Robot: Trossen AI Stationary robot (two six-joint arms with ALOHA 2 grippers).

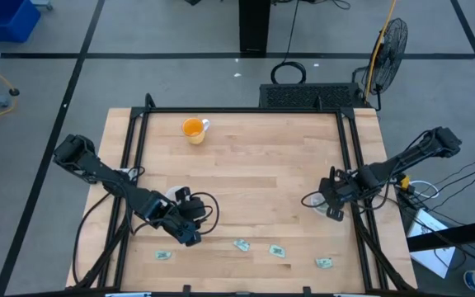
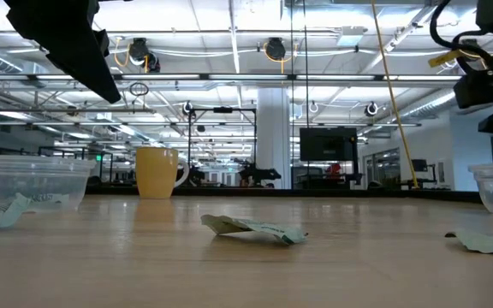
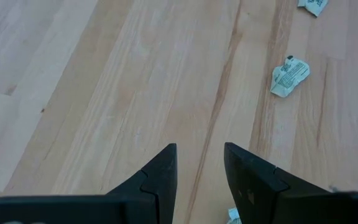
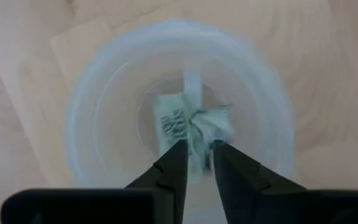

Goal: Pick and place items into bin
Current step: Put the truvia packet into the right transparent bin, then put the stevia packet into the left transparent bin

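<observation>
The left gripper was seen low over the front-left of the wooden table, its dark fingers held slightly apart with only bare wood between them and nothing pinched. A wrapped packet was made out ahead of it in the left wrist view, green print on white, but the writing was too small to be read. Another packet was cut off at that picture's edge, and a scrap was half hidden beside one finger.

Along the front edge of the table, four packets were counted from above: one, another, a third and the last. The clear cup beside the left arm was largely covered by it.

The right gripper was held directly above a second clear cup, near the table's right side. Crumpled packets were lying on the cup's bottom, just beyond the fingertips. The fingers stood narrowly parted, and whether anything was pinched could not be told. The lettering was blurred beyond reading.

An orange mug was left standing well apart, toward the back.
</observation>
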